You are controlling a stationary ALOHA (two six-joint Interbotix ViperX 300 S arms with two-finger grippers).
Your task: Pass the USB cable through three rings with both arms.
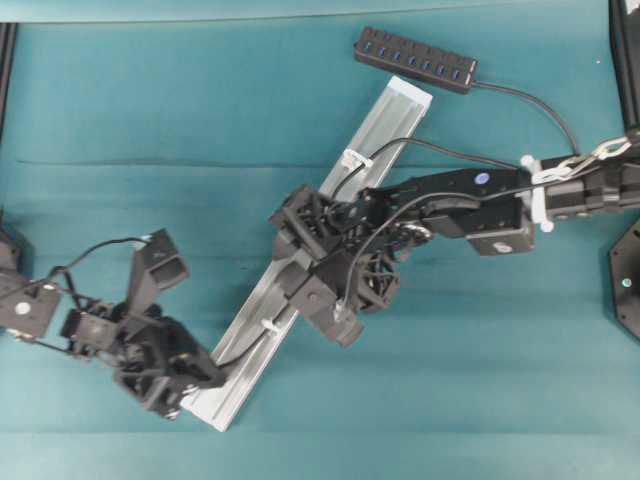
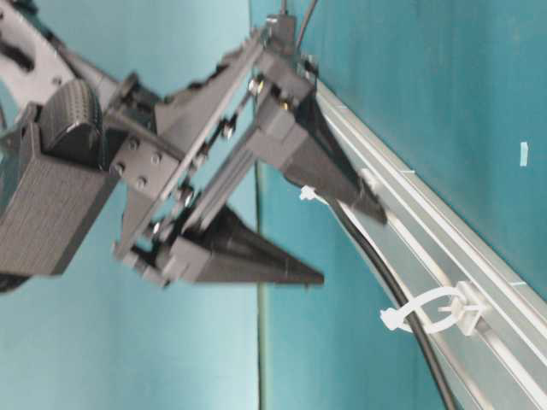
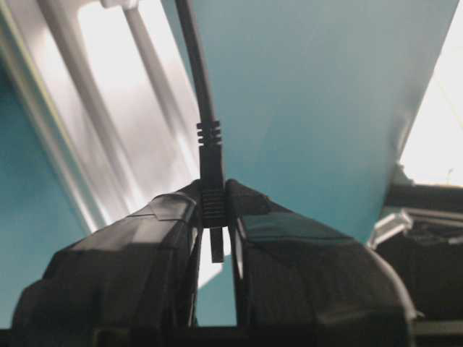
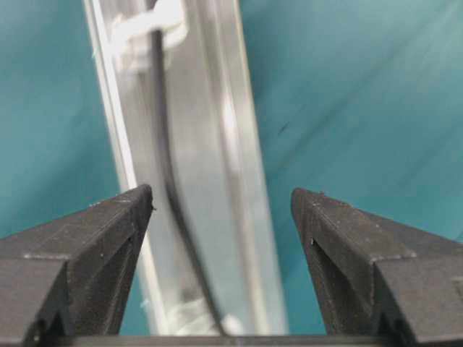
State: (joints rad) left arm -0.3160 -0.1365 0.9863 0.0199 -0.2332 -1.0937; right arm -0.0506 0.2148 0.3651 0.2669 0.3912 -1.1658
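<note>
The silvery rail [image 1: 395, 115] runs diagonally across the table. The USB cable [image 1: 440, 150] leaves the black hub [image 1: 415, 58], passes the upper ring [image 1: 355, 158], runs along the rail under my right arm and goes through the lower ring [image 1: 270, 327]. The middle ring is hidden overhead. My left gripper [image 1: 212, 375] at the rail's lower end is shut on the cable's plug [image 3: 212, 206]. My right gripper [image 4: 221, 199] is open and empty, its fingers straddling the rail [image 4: 217, 144] and cable [image 4: 163, 130] at mid length. The table-level view shows the cable [image 2: 376, 265] threaded through a ring [image 2: 436, 307].
The teal table top [image 1: 480, 380] surrounds the rail. The right arm's own black wiring [image 1: 400, 222] loops over its wrist. Black fixtures stand at the right edge [image 1: 628, 275] and the left edge [image 1: 8, 250].
</note>
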